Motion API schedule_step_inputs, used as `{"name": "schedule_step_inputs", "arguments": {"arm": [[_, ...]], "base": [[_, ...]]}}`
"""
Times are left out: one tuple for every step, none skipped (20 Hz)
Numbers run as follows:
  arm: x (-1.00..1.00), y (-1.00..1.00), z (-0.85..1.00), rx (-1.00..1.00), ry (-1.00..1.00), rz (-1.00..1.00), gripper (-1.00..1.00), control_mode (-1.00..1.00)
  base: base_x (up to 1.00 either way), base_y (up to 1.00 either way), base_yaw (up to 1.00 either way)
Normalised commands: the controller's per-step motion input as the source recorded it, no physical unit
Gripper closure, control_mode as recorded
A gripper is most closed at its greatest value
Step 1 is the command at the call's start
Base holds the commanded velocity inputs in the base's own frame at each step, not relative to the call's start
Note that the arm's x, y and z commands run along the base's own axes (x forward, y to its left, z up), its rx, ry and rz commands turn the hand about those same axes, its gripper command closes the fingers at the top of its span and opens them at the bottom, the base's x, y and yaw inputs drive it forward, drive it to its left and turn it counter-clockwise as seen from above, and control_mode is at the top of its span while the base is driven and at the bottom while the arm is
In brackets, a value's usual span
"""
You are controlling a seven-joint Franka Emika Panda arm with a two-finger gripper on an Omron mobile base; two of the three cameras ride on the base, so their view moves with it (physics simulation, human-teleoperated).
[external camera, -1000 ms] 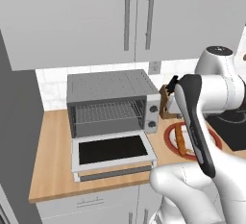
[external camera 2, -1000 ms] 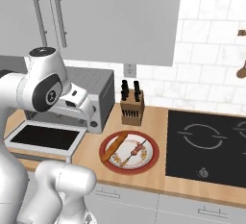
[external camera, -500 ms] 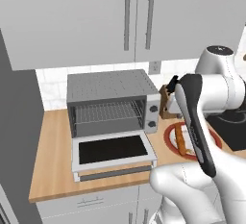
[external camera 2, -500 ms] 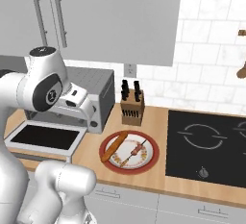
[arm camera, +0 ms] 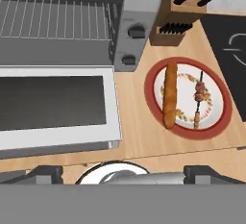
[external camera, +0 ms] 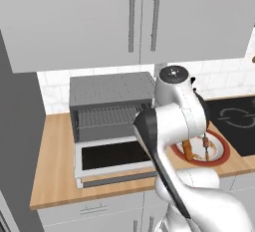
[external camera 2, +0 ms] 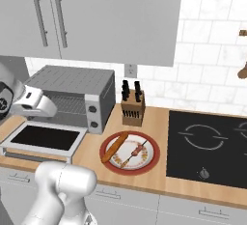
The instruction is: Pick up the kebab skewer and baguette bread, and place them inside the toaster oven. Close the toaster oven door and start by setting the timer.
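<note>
Baguette bread (arm camera: 169,94) lies on red-rimmed plate (arm camera: 218,124), left part | kebab skewer (arm camera: 199,99) beside it, apart, same plate | toaster oven (external camera 2: 72,95) stands left of plate on wooden table (arm camera: 134,136), toaster oven door (arm camera: 53,105) folded down | pincer state: cannot tell | knife block (external camera 2: 132,105) behind plate

The baguette bread (external camera 2: 115,147) and kebab skewer (external camera 2: 133,152) lie side by side on a red-rimmed plate (external camera 2: 153,159) beside the open toaster oven (external camera 2: 72,96).
</note>
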Motion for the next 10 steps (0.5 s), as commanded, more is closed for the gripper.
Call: {"name": "schedule_step_inputs", "arguments": {"arm": [[0.19, 1.00, -0.19, 0.00, -0.41, 0.04, -1.00, -1.00], [0.27, 0.56, -0.13, 0.00, -0.53, 0.06, -1.00, -1.00], [0.44, 0.21, -0.23, 0.00, -0.54, 0.17, -1.00, -1.00], [0.39, 0.00, -0.31, 0.00, -0.53, 0.16, -1.00, -1.00], [0.32, 0.00, -0.18, 0.00, -0.56, 0.15, -1.00, -1.00], [0.32, 0.04, -0.14, 0.00, -0.57, 0.14, -1.00, -1.00], [0.41, 0.13, -0.24, 0.01, -0.44, 0.08, -1.00, -1.00], [0.38, 0.14, -0.29, 0.05, -0.38, 0.07, -1.00, -1.00], [0.34, 0.15, -0.19, 0.07, -0.29, 0.01, -1.00, -1.00], [0.39, 0.14, -0.13, 0.06, -0.21, 0.00, -1.00, -1.00]], "base": [[0.00, 0.00, 0.00], [0.00, 0.00, 0.00], [0.00, 0.00, 0.00], [0.00, 0.00, 0.00], [0.00, 0.00, 0.00], [0.00, 0.00, 0.00], [0.00, 0.00, 0.00], [0.00, 0.00, 0.00], [0.00, 0.00, 0.00], [0.00, 0.00, 0.00]]}}
